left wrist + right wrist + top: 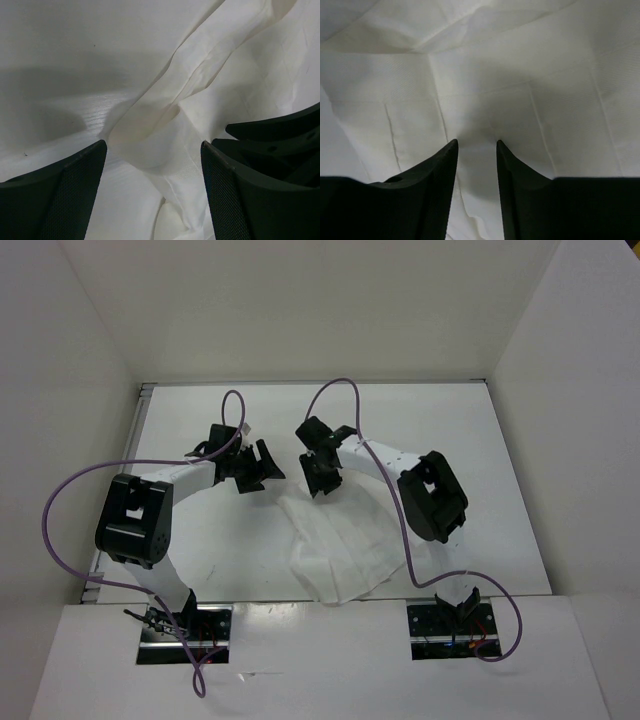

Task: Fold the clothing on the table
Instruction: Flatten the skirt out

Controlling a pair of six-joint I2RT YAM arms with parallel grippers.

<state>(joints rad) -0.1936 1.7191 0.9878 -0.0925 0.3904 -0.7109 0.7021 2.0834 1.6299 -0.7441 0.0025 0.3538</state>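
Observation:
The clothing [345, 545], a thin white creased garment, lies crumpled on the table [450, 430] in front of the two arm bases. My left gripper [266, 466] hovers at its far left corner. In the left wrist view the left gripper [154, 142] is open wide over a raised fold of the clothing [210, 85], holding nothing. My right gripper [322, 484] is at the garment's far edge. Seen from the right wrist, the right gripper [477, 141] is partly open and closing, its tips close above the seamed clothing [495, 75], with nothing pinched between them.
Plain white walls [300, 310] enclose the table on three sides. A metal edge strip [140, 430] runs along its left side. Purple cables [60, 530] loop off both arms. The arm bases [185, 630] sit at the near edge.

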